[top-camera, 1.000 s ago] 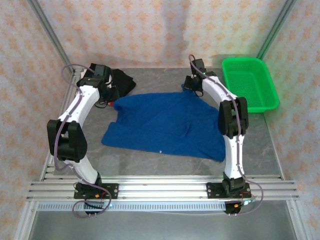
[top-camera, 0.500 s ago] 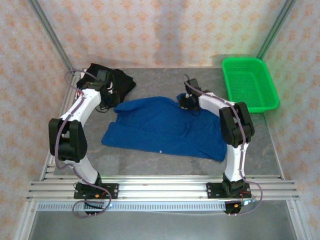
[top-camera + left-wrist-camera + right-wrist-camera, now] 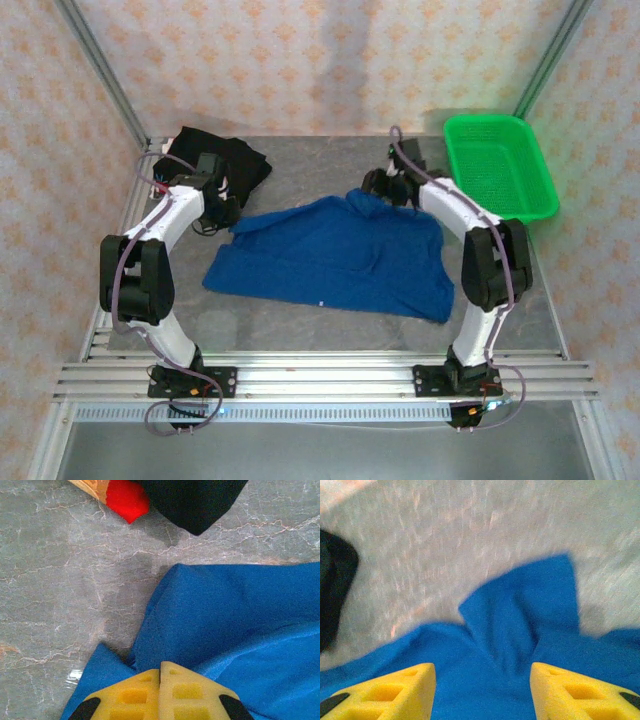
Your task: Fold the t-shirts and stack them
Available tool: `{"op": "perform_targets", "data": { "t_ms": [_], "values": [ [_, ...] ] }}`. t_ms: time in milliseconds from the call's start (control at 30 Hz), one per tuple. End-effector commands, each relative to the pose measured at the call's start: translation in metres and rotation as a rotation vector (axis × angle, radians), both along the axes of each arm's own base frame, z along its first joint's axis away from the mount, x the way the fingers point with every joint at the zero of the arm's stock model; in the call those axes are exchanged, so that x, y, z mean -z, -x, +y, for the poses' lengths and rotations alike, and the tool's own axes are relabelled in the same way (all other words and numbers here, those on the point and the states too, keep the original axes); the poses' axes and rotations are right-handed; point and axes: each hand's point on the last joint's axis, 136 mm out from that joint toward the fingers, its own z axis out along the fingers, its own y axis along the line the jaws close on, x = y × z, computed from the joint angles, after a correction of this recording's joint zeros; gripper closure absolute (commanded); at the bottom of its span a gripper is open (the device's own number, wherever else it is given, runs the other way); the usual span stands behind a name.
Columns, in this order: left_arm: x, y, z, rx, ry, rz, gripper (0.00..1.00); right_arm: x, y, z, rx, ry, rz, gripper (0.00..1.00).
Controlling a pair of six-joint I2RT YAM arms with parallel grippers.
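The blue t-shirt (image 3: 330, 255) lies spread across the middle of the grey marbled table (image 3: 320, 165), mostly flat, with its far edge rumpled where the two arms meet it. The left gripper (image 3: 216, 207) sits at the shirt's far left corner. In the left wrist view its yellow pads are pressed together and the blue cloth bunches into them, so it appears to pinch that corner, probably to anchor or lift it for a fold. The right gripper (image 3: 378, 188) hangs over the far right corner. In its own blurred wrist view the pads stand well apart, with a raised peak of blue cloth between and beyond them and nothing held, which looks like a release or a fresh approach. The black t-shirt (image 3: 235, 160) lies crumpled at the far left corner, with a red garment (image 3: 127, 500) just beside it, both waiting their turn. The green basket (image 3: 495, 165) stands at the far right, well apart from the cloth. The blue fabric shows a plain face, and no print, label or lettering can be read.
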Motion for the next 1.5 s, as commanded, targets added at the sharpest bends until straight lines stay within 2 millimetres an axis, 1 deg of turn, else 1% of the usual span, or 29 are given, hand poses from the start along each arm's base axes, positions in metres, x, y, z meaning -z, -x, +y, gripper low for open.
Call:
{"op": "perform_targets", "data": {
  "t_ms": [0,133,267,433,633,833,1033,1167,1200,1267,1367,1400,1467],
  "values": [
    [-0.016,-0.002,0.001,-0.012,0.006,-0.056,1.0,0.011,-0.02,-0.022,-0.001,0.109,0.044,0.47],
    [-0.016,-0.001,0.0,-0.011,0.012,-0.056,1.0,0.033,-0.042,-0.021,-0.06,0.181,0.076,0.48],
    [-0.015,0.0,0.0,-0.012,0.011,-0.052,1.0,0.056,-0.055,-0.027,-0.053,0.205,0.112,0.5],
    [-0.015,0.003,0.001,-0.013,0.007,-0.046,1.0,0.073,-0.068,-0.03,-0.034,0.193,0.111,0.51],
    [-0.013,0.003,0.0,-0.014,0.01,-0.041,1.0,0.095,-0.073,-0.025,-0.045,0.181,0.151,0.53],
    [-0.015,0.0,0.0,-0.016,0.012,-0.043,1.0,0.11,-0.078,-0.026,-0.05,0.202,0.182,0.56],
    [-0.019,0.0,0.001,-0.015,0.005,-0.049,1.0,0.119,-0.076,-0.033,-0.047,0.245,0.216,0.57],
    [-0.02,-0.001,0.001,-0.016,0.007,-0.053,1.0,0.124,-0.073,-0.033,-0.048,0.243,0.226,0.58],
    [-0.02,-0.002,0.0,-0.017,0.01,-0.055,1.0,0.125,-0.073,-0.033,-0.047,0.241,0.228,0.59],
    [-0.022,-0.004,0.0,-0.017,0.012,-0.058,1.0,0.128,-0.074,-0.031,-0.047,0.227,0.229,0.64],
    [-0.027,-0.009,0.0,-0.011,0.011,-0.068,1.0,0.13,-0.075,-0.028,-0.038,0.207,0.238,0.8],
    [-0.03,-0.011,0.0,-0.012,0.01,-0.073,1.0,0.128,-0.076,-0.028,-0.033,0.2,0.234,0.86],
    [-0.037,-0.017,0.0,-0.01,0.011,-0.089,1.0,0.123,-0.08,-0.03,-0.013,0.204,0.216,0.94]
  ]
}}
